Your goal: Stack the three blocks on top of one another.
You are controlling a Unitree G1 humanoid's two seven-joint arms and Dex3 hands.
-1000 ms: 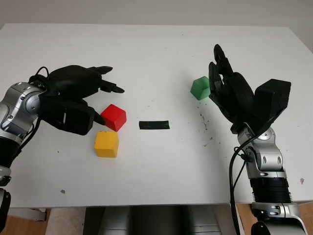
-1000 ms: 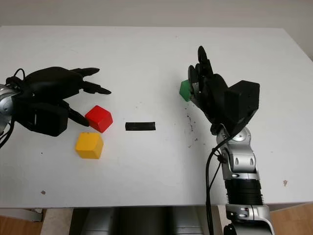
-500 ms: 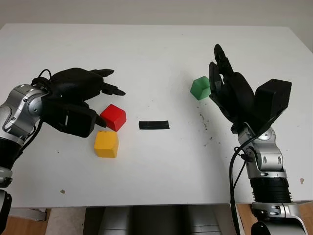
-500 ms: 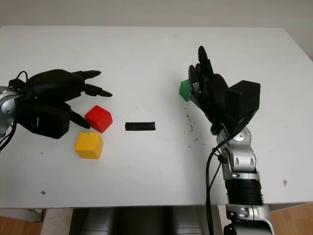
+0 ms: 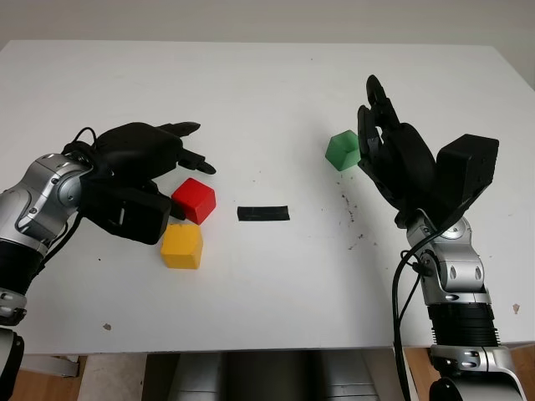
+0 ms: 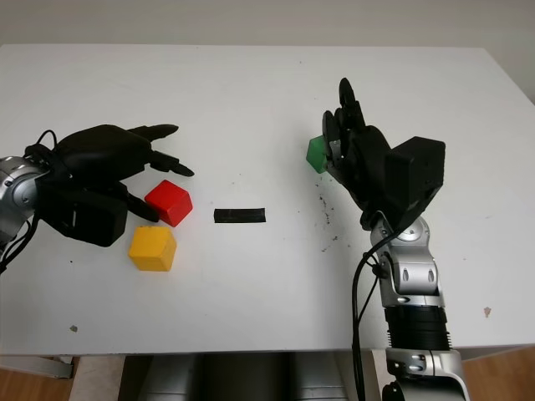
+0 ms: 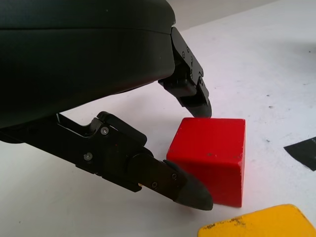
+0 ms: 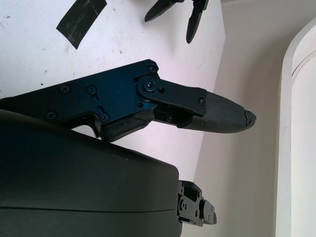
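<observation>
A red block [image 5: 195, 200] sits left of centre on the white table [image 5: 276, 284]. A yellow block [image 5: 181, 245] stands just in front of it, close by. Further right, a green block [image 5: 342, 150] rests on the table. My left hand [image 5: 181, 187] is open and low at the red block's left side. In the left wrist view the red block [image 7: 211, 163] lies between a finger [image 7: 195, 94] behind it and the thumb [image 7: 185, 187] at its near side, not clamped. My right hand [image 5: 374, 125] is open, held upright just right of the green block.
A strip of black tape [image 5: 263, 213] lies flat on the table between the red and green blocks. Small dark specks [image 5: 351, 219] mark the surface in front of the green block. The table's front edge [image 5: 267, 346] runs near both forearms.
My left hand has shifted a little right and toward me, bringing its fingers closer around the red block. The right hand and all blocks have stayed where they were.
</observation>
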